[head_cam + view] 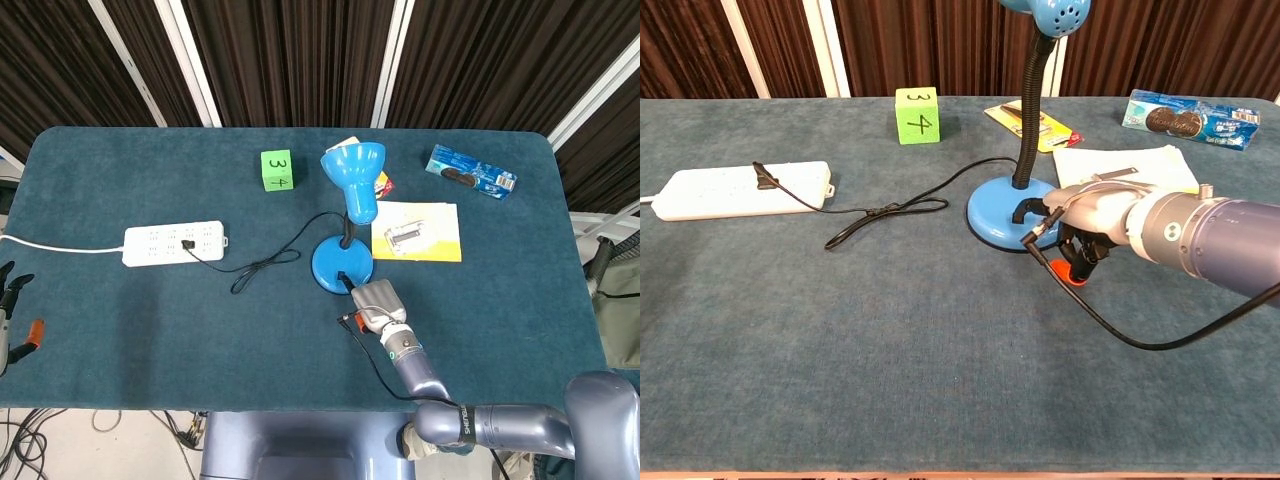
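Right hand [1085, 222] sits low at centre-right of the chest view, one finger stretched out over the lamp base [1002, 215] to its switch, the others curled. Whether that finger actually presses it, I can't tell. The base lies just up and left of the curled fingers, with the lamp neck rising straight above it. Left hand [12, 300] is at the far left edge of the head view, fingers spread, holding nothing, well apart from the lamp. Cord [890, 209] trails left to the power strip [740, 189]. No containers here.

Lamp [1045, 15] shade cut off at top; left hand [10, 320] partly out of frame
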`<state>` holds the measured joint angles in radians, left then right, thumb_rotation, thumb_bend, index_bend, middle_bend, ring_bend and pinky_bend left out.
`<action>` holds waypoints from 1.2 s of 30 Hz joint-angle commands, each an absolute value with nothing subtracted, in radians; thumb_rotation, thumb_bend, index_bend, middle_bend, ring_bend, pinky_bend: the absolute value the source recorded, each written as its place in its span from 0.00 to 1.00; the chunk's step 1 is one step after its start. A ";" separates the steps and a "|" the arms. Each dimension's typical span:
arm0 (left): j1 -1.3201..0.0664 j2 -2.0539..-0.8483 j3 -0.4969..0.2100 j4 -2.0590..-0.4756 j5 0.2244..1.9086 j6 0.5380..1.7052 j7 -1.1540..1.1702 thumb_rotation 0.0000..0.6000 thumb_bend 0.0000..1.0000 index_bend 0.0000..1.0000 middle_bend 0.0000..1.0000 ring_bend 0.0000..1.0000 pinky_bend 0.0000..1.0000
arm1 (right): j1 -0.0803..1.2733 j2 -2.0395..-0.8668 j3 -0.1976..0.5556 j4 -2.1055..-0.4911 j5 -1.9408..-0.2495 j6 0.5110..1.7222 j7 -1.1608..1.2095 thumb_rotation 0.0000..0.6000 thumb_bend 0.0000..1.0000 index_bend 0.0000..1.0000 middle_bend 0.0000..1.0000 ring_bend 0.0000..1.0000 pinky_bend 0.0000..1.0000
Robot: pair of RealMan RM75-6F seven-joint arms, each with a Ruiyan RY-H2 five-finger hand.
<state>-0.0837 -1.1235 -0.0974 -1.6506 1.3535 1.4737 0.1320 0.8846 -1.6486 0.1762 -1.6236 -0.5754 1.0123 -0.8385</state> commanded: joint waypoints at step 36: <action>-0.083 -1.122 -0.102 -1.646 1.347 1.480 0.133 1.00 0.41 0.17 0.02 0.00 0.00 | 0.900 -1.664 0.115 -1.586 -0.574 1.024 -0.789 1.00 0.55 0.13 0.74 0.76 1.00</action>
